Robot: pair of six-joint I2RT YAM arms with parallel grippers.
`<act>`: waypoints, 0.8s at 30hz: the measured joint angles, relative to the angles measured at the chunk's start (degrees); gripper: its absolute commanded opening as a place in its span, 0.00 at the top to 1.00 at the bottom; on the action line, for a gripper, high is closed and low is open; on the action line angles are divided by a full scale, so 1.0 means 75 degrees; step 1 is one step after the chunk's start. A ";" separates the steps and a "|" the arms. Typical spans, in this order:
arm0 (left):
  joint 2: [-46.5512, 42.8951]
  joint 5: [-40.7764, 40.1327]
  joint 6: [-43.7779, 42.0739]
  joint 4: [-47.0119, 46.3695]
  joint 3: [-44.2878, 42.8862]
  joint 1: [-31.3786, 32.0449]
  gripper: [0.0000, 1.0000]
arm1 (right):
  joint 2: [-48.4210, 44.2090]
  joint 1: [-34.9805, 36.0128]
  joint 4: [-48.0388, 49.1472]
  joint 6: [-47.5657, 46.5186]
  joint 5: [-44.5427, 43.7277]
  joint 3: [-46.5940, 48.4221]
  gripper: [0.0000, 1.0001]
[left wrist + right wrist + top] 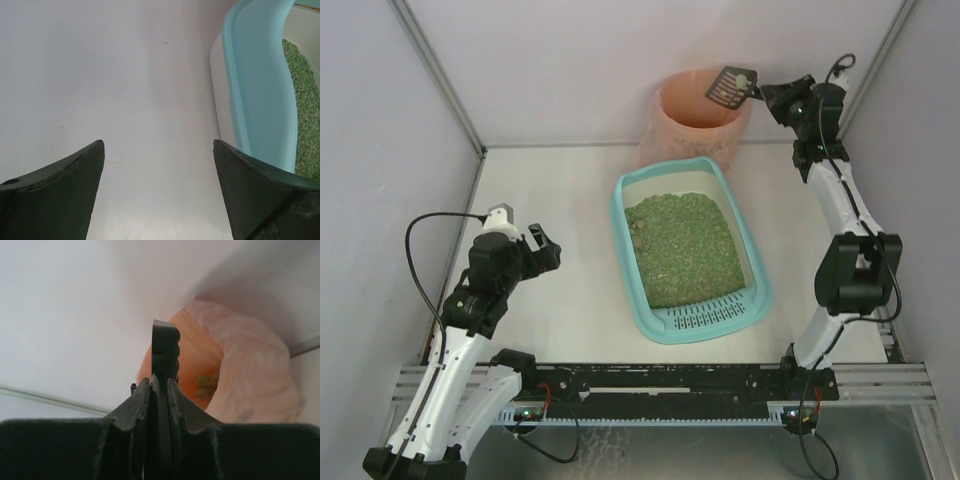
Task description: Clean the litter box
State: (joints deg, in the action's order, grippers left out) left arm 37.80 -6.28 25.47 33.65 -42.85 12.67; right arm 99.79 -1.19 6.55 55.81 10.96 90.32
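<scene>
Two arms flank a teal litter box (632,262) on a white table (560,190) in the view from above. The box lies mid-table, its slotted grate (708,318) toward the arms' bases and green litter (682,248) filling the rest. Behind it, against the back wall, stands a pink-lined bin (698,125). The right gripper (761,96) reaches to the bin's right rim, clamped on the handle of a black scoop (728,88) whose slotted head hangs over the bin's mouth. The left gripper (544,250) hovers left of the box, well apart from it, jaws spread and holding nothing.

From the left wrist, the left gripper (159,150) shows its dark fingers (70,190) wide apart over bare table (125,75), with nothing between them. The litter box (260,90) runs down the right side, its teal rim curving toward the camera, and a strip of litter (306,110) shows inside it at the far right.

From the right wrist, the right gripper (159,386) has its fingers (134,407) pressed tight on the scoop (165,342), whose thin black handle rises edge-on between them. Beyond it the bin (255,365) opens toward the camera, its pink liner crumpled over the rim, a few greenish bits lying inside.
</scene>
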 measured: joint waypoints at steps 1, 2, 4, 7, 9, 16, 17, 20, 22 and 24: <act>-0.0006 0.0000 0.0000 0.0000 0.0000 0.0000 0.07 | 0.0254 0.0044 -0.0067 -0.0277 -0.0079 0.0341 1.00; -0.0009 0.0000 0.0000 0.0000 0.0000 0.0000 0.07 | 0.0516 0.0102 -0.0230 -0.0615 -0.0137 0.0740 1.00; -0.0015 -0.0006 0.0000 0.0000 0.0000 0.0000 0.07 | 0.1035 0.0248 -0.0565 -0.1396 -0.0256 0.1600 1.00; -0.0029 -0.0012 0.0000 0.0000 0.0000 0.0000 0.07 | 0.1626 0.0519 -0.1102 -0.2736 -0.0446 0.2716 1.00; -0.0035 -0.0020 0.0000 0.0003 0.0000 0.0000 0.07 | 0.1845 0.0781 -0.1399 -0.3812 -0.0667 0.3200 1.00; -0.0035 -0.0020 0.0000 0.0003 0.0000 0.0000 0.07 | 0.1868 0.1600 -0.1486 -0.6968 -0.1265 0.3267 1.00; -0.0035 -0.0020 0.0000 0.0003 0.0000 0.0000 0.07 | 0.1830 0.1719 -0.1378 -0.7490 -0.1343 0.3165 1.00; -0.0035 -0.0020 0.0000 0.0000 0.0000 0.0000 0.07 | 0.1562 0.2075 -0.0918 -0.8953 -0.1547 0.2541 1.00; -0.0035 -0.0020 0.0000 0.0000 0.0000 0.0000 0.07 | 0.1341 0.2311 -0.0583 -0.9967 -0.1702 0.2072 1.00; -0.0035 -0.0017 0.0000 0.0000 0.0000 0.0000 0.07 | 0.1174 0.2527 -0.0347 -1.0794 -0.1900 0.1804 1.00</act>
State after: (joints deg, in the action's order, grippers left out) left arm 37.54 -6.42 25.47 33.65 -42.85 12.67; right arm 108.60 17.76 3.95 -25.15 -3.29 103.85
